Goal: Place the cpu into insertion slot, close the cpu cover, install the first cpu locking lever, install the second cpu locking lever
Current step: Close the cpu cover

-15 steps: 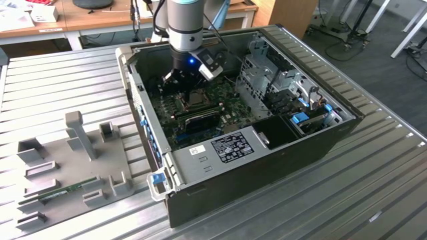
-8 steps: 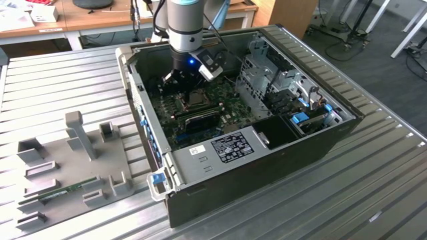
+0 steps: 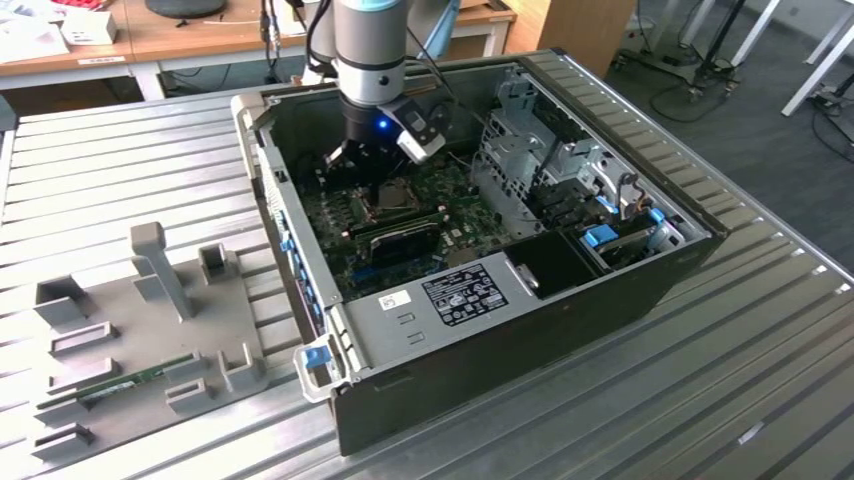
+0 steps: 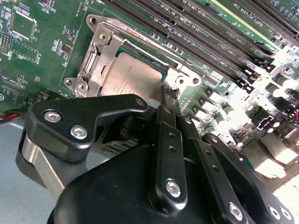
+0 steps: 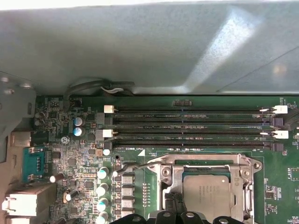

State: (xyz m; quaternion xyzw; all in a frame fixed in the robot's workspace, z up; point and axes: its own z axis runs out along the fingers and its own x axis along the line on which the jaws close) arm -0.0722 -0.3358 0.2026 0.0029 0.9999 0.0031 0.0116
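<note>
black gripper (image 4: pixel 169 100) low inside the computer case (image 3: pixel 534 330), tips pressed together with no gap to see, down at one corner of the socket (image 4: pixel 148 52); whether anything is pinched between them, cannot tell. silvery-tan chip (image 4: pixel 133 77) seated flat in that socket, cover frame (image 4: pixel 96 56) folded down around it, metal face showing through the cut-out. in the first wrist view, thin wire lever (image 5: pixel 135 165) sticking out from the socket's side over the green board (image 5: pixel 79 158). long black memory slots (image 5: pixel 191 123) just beside the socket, along the board's edge by the case wall. in the exterior view, case lying open on a slatted metal table (image 3: pixel 747 350), socket near the middle of the board, grey holder tray (image 3: pixel 147 330) well apart toward the exterior view's left.
</note>
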